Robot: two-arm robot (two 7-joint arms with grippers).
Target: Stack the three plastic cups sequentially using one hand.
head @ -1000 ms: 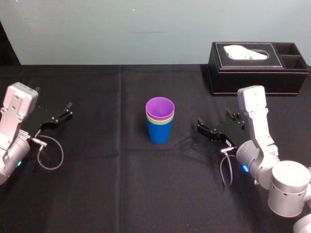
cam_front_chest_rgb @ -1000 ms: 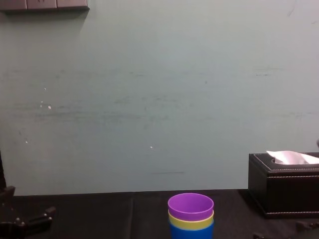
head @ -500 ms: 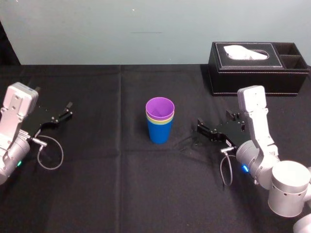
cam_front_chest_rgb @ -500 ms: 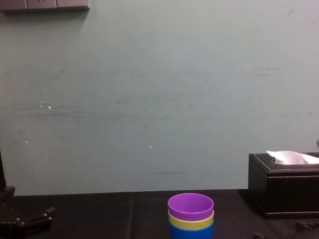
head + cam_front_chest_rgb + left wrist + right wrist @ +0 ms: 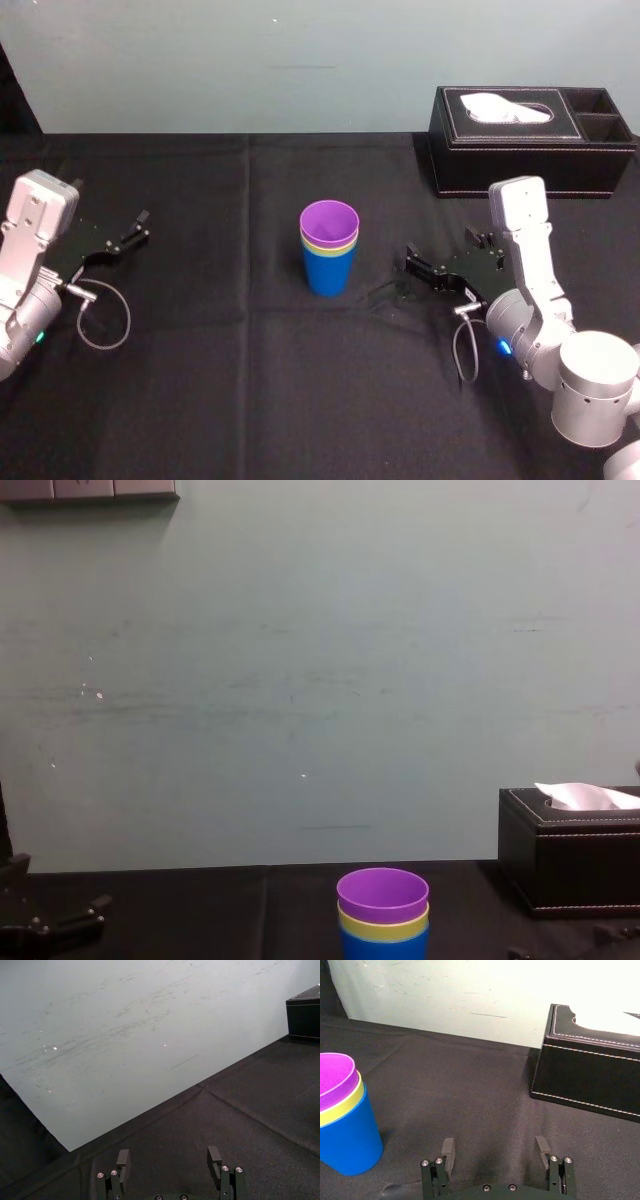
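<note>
- Nothing is moving since half a second ago: grippers and cups are staying put.
- Left gripper [image 5: 138,228] is idling at the black table's [image 5: 250,380] left side, fingers spread, holding nothing.
- Blue cup [image 5: 329,273], yellow-green cup [image 5: 312,243] and purple cup [image 5: 330,219] are standing nested at the centre, with purple on top.
- Right gripper [image 5: 409,264] is sitting near the stack's right, fingers spread, touching nothing.

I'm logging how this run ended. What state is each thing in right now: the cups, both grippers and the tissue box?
blue cup: upright, lowest of the three.
yellow-green cup: nested inside the blue cup.
purple cup: nested on top, mouth up.
left gripper: open, holding nothing, far left of the cups.
right gripper: open, holding nothing, right of the cups, not touching them.
tissue box: upright, tissue sticking out on top.
</note>
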